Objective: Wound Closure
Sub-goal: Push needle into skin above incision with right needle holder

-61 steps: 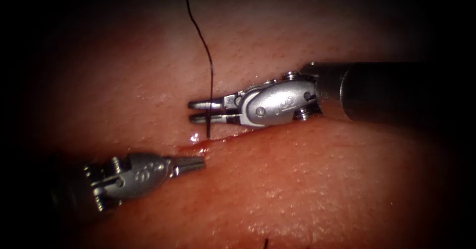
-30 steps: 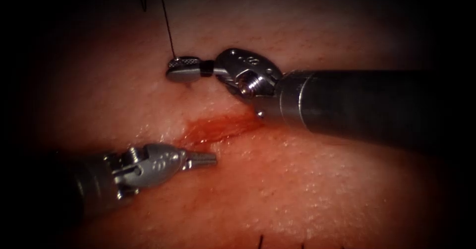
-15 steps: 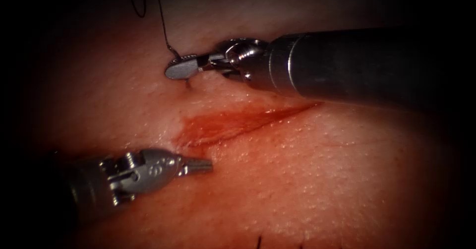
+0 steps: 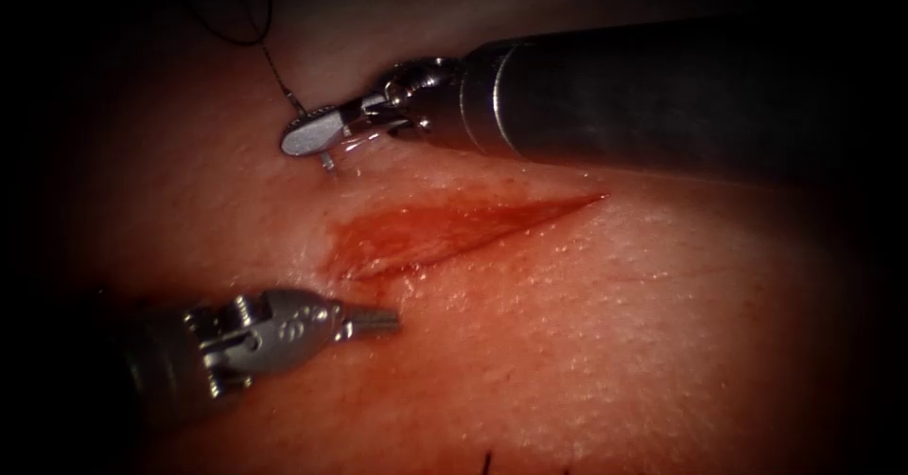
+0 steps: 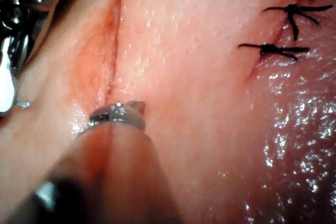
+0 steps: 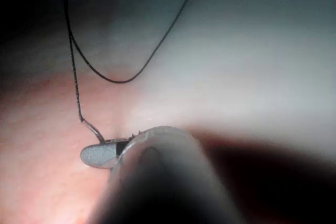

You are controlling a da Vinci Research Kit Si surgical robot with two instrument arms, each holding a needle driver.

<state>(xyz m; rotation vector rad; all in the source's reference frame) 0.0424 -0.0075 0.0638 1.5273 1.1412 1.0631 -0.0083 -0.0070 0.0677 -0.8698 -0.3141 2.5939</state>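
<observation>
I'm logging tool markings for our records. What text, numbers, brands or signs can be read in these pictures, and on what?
No text can be read.
left arm's tool: small engraved marks on its metal wrist body in the endoscope view, too small and blurred to read.
right arm's tool, shut on the needle near its thread end: no marking legible.
tissue: no label or sign.

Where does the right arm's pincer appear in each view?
Endoscope view: right pincer, shut on the needle, above the cut's left end.
Left wrist view: it lies across the cut from the shut, empty left pincer.
Right wrist view: it grips the needle, thread trailing away.
Shared landmark: the needle in its grip.
</observation>
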